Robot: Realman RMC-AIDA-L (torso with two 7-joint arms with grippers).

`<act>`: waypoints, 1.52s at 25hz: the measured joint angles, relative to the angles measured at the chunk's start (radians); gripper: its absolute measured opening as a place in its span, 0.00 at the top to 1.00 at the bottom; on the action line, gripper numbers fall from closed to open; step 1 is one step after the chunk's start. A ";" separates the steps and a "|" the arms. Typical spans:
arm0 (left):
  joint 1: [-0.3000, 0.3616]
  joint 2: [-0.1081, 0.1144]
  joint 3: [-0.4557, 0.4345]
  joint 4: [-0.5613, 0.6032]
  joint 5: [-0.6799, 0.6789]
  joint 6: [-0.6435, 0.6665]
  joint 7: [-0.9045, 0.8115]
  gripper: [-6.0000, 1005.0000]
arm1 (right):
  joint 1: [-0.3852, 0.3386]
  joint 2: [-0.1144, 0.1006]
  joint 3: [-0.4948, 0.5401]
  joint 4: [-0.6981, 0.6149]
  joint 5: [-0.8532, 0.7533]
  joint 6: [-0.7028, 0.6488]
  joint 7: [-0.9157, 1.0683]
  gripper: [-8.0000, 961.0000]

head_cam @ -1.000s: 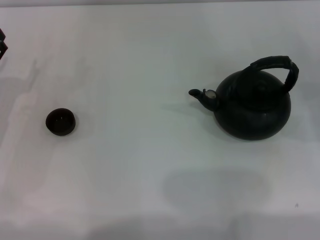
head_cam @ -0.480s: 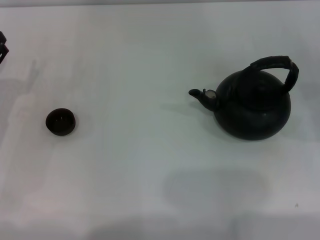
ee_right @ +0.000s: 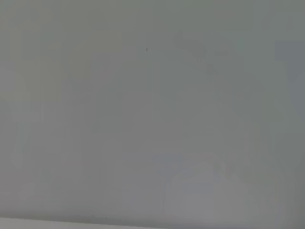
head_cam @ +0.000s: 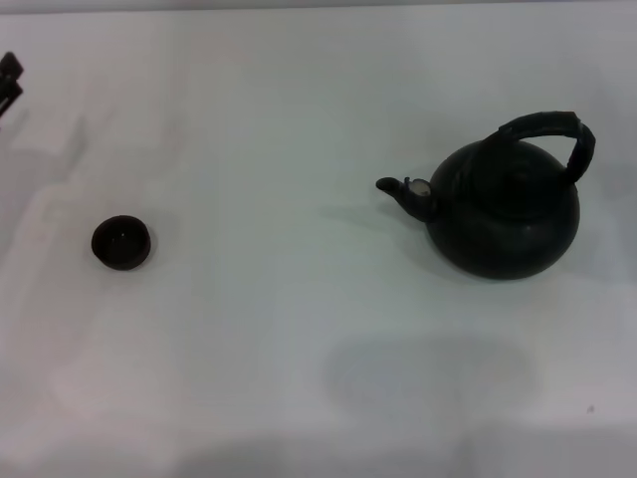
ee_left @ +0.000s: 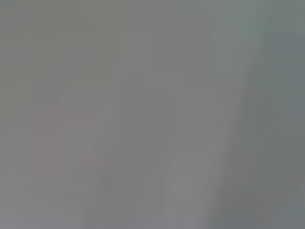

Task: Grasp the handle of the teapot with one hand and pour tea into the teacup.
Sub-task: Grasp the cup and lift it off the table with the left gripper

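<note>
teapot (head_cam: 504,211) R, teacup (head_cam: 121,242) L, well apart | L gripper (head_cam: 8,80) at edge, fingers unclear

Black teapot (head_cam: 505,214) upright, spout toward the tiny teacup (head_cam: 121,242) well apart

Bright, even light; soft shadows; both wrist views blurred blank.

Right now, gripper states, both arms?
Left gripper: only a dark sliver at the head view's left edge, holding nothing visible; open or closed cannot be told.
Right gripper: not in view.
</note>
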 joint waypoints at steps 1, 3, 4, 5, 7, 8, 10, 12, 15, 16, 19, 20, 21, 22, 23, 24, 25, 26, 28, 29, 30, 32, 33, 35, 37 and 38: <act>0.014 -0.002 0.000 0.056 0.049 0.030 -0.082 0.20 | 0.000 0.000 0.000 0.000 0.000 0.000 0.000 0.18; 0.041 -0.006 0.000 0.177 0.161 0.088 -0.258 0.20 | 0.000 0.000 0.000 -0.001 0.000 0.000 0.000 0.18; 0.053 -0.007 0.001 0.244 0.231 0.114 -0.364 0.20 | 0.000 0.000 0.000 -0.001 0.000 0.000 0.001 0.18; 0.055 -0.007 0.001 0.264 0.260 0.122 -0.410 0.20 | 0.000 0.000 0.000 -0.001 0.000 0.000 0.002 0.18; 0.062 -0.007 0.001 0.351 0.381 0.143 -0.606 0.20 | 0.001 0.000 0.000 -0.001 0.000 0.001 0.004 0.18; 0.063 -0.004 -0.001 0.392 0.449 0.144 -0.717 0.20 | 0.001 0.000 0.000 -0.001 0.000 0.001 0.004 0.18; 0.066 -0.002 -0.003 0.465 0.561 0.141 -0.861 0.20 | 0.001 0.000 0.000 0.000 0.000 0.002 0.005 0.18; 0.072 -0.004 -0.002 0.552 0.696 0.137 -1.016 0.19 | 0.001 0.000 0.000 0.000 0.000 0.002 0.005 0.18; 0.067 -0.005 0.009 0.650 0.881 0.116 -1.240 0.19 | 0.003 0.000 0.000 0.000 0.000 0.002 0.005 0.18; 0.061 -0.004 0.012 0.670 0.939 0.089 -1.314 0.19 | 0.004 0.000 0.000 0.000 0.000 0.002 0.005 0.18; 0.040 0.000 0.007 0.707 1.039 -0.008 -1.437 0.19 | 0.006 0.000 0.000 0.000 0.000 0.004 0.004 0.18; 0.034 0.001 0.005 0.731 1.084 -0.052 -1.486 0.19 | 0.007 0.000 0.000 0.000 0.000 0.004 0.004 0.18; 0.032 0.002 0.004 0.743 1.104 -0.071 -1.509 0.19 | 0.007 0.000 0.000 0.000 0.000 0.004 0.003 0.18; 0.028 0.005 0.004 0.767 1.139 -0.109 -1.555 0.19 | 0.007 0.000 0.000 0.000 0.000 0.004 0.003 0.18; 0.024 0.009 0.004 0.787 1.166 -0.141 -1.592 0.19 | 0.008 0.000 0.000 0.000 0.000 0.003 0.003 0.18; 0.020 0.013 0.004 0.798 1.184 -0.168 -1.622 0.19 | 0.008 0.000 0.000 0.000 0.000 0.002 0.003 0.18; 0.011 0.024 0.003 0.809 1.209 -0.205 -1.662 0.19 | 0.009 0.000 0.000 0.000 0.000 0.001 0.002 0.18; 0.005 0.031 0.003 0.814 1.230 -0.233 -1.691 0.19 | 0.010 0.000 0.000 0.000 0.000 0.001 0.002 0.18; -0.007 0.044 0.000 0.817 1.275 -0.275 -1.733 0.19 | 0.010 0.000 0.000 0.000 0.000 0.001 0.002 0.18; -0.012 0.048 -0.004 0.817 1.300 -0.292 -1.749 0.19 | 0.011 0.000 0.000 0.000 0.000 0.001 0.002 0.18; -0.013 0.049 -0.010 0.818 1.315 -0.298 -1.753 0.19 | 0.011 0.000 0.000 0.000 0.000 0.001 0.003 0.18; -0.015 0.049 -0.019 0.819 1.336 -0.301 -1.752 0.19 | 0.011 0.000 0.001 0.000 0.000 0.001 0.003 0.18; -0.019 0.047 -0.021 0.819 1.349 -0.300 -1.751 0.19 | 0.010 0.000 0.001 0.000 0.000 0.001 0.003 0.18; -0.029 0.044 -0.022 0.812 1.374 -0.298 -1.750 0.19 | 0.010 0.000 0.001 0.000 0.000 0.001 0.003 0.18; -0.038 0.040 -0.017 0.804 1.392 -0.300 -1.748 0.19 | 0.010 0.000 0.001 0.000 0.000 0.005 0.004 0.18; -0.047 0.039 -0.010 0.798 1.403 -0.303 -1.747 0.19 | 0.011 0.000 0.001 0.000 0.000 0.009 0.005 0.18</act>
